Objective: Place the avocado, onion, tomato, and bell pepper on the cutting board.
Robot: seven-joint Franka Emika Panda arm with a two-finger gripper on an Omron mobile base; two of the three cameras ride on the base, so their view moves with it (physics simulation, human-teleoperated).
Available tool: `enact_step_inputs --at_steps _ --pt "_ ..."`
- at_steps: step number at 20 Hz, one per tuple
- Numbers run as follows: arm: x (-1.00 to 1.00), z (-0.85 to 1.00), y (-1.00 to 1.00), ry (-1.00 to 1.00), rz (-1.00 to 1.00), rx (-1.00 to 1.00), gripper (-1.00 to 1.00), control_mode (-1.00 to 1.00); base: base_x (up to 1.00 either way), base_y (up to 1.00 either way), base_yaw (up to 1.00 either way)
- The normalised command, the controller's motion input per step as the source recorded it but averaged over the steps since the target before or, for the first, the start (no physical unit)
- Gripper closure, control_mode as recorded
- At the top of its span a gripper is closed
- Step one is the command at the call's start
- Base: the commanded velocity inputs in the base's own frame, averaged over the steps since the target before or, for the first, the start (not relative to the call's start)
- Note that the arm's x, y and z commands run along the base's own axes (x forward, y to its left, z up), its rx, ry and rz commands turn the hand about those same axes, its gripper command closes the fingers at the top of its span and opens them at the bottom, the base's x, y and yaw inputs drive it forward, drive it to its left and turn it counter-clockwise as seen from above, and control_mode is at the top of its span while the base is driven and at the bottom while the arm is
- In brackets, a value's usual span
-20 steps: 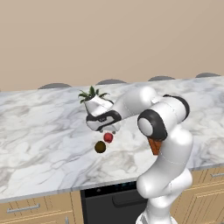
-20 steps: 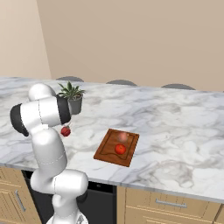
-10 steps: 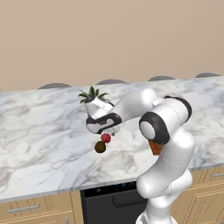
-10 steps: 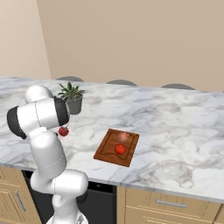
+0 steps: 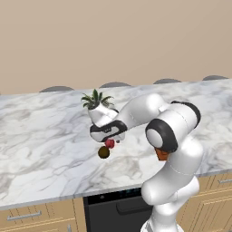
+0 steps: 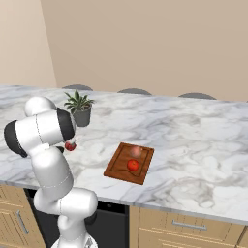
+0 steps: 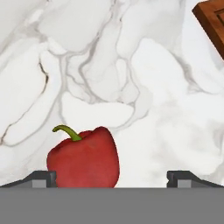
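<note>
The bell pepper, crimson with a green stem, rests on the marble between my open fingertips, close to the left fingertip. My gripper hangs just above the bell pepper, fingers spread and holding nothing. The dark avocado lies right in front of the pepper on the counter. In the right base view the cutting board lies to the right of the arm, with the tomato and the pale onion on it. The bell pepper peeks out beside the arm's elbow.
A potted plant stands just behind my hand, also seen as the potted plant in the right base view. A corner of the board shows at the hand view's top right. Bare marble stretches left and right; the counter's front edge is near.
My hand has shifted a little left and lower over the bell pepper. The jaws have stayed open, and the bell pepper has shifted a little left.
</note>
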Motion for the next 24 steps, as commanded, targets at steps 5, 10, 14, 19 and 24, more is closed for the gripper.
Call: enact_step_inputs --at_steps 5,10,14,19,24 --pt "-0.13 -0.12 -0.05 0.00 0.04 0.00 -1.00 -1.00 0.00 0.00 0.00" --pt "-0.02 -0.06 -0.07 -0.07 0.03 0.00 -1.00 -1.00 0.00 0.00 0.00" --pt "0.00 -0.09 0.00 -0.07 0.03 0.00 -1.00 -1.00 0.00 0.00 0.00" --pt "0.02 -0.32 0.00 -0.03 0.04 0.00 -1.00 -1.00 0.00 0.00 0.00" --pt "0.02 -0.40 0.00 -0.01 0.04 0.00 -1.00 -1.00 0.00 0.00 0.00"
